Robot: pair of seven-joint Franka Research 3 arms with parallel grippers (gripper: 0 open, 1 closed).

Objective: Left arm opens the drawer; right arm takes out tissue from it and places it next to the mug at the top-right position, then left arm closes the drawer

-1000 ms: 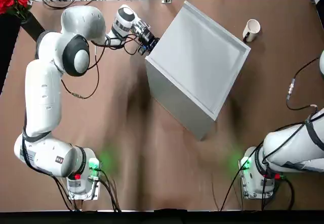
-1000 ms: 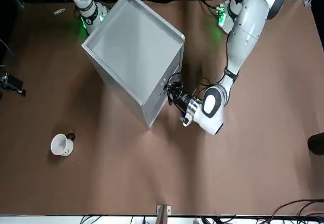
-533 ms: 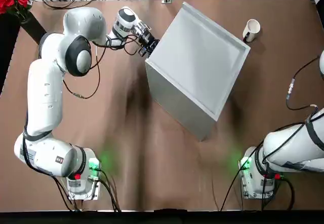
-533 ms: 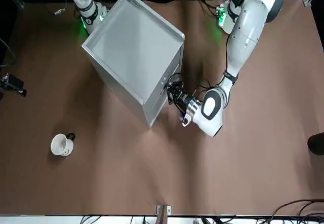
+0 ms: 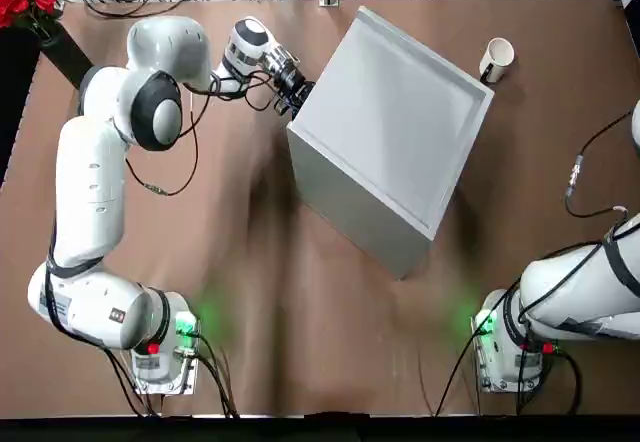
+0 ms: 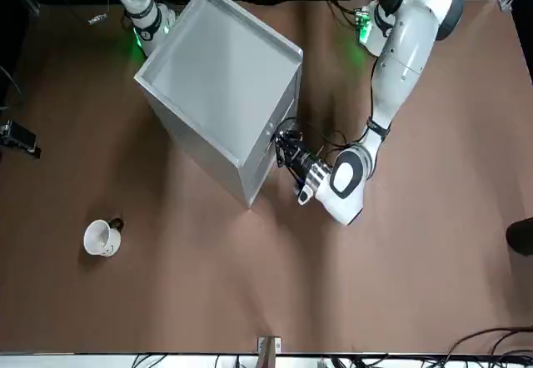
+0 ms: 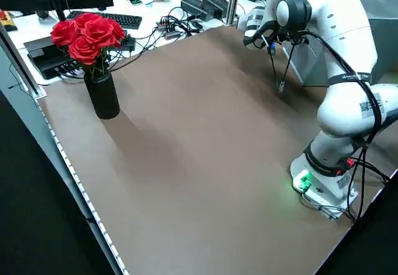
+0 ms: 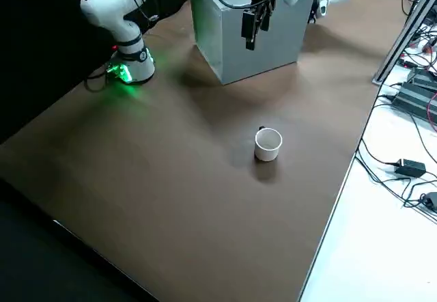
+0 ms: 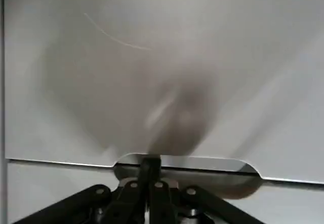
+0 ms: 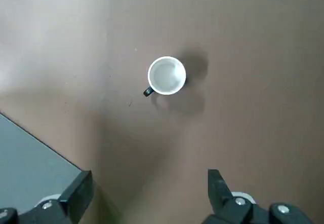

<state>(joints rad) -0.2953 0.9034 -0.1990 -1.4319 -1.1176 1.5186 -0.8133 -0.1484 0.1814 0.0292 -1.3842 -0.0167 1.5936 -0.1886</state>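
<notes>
The left gripper, fingers pressed together, sits in the drawer notch, seen best by its wrist camera. The right gripper hangs wide apart over the mug.

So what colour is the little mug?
The mug is white, clearest in the right side view.

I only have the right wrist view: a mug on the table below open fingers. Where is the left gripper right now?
Observer: The left gripper is against the far-left face of the grey cabinet, with its fingers together at the notch under the drawer front.
Operator: Is the drawer out?
Observer: No. In the top view nothing sticks out of the cabinet.
Operator: Any tissue visible?
Observer: None in any view.
</notes>
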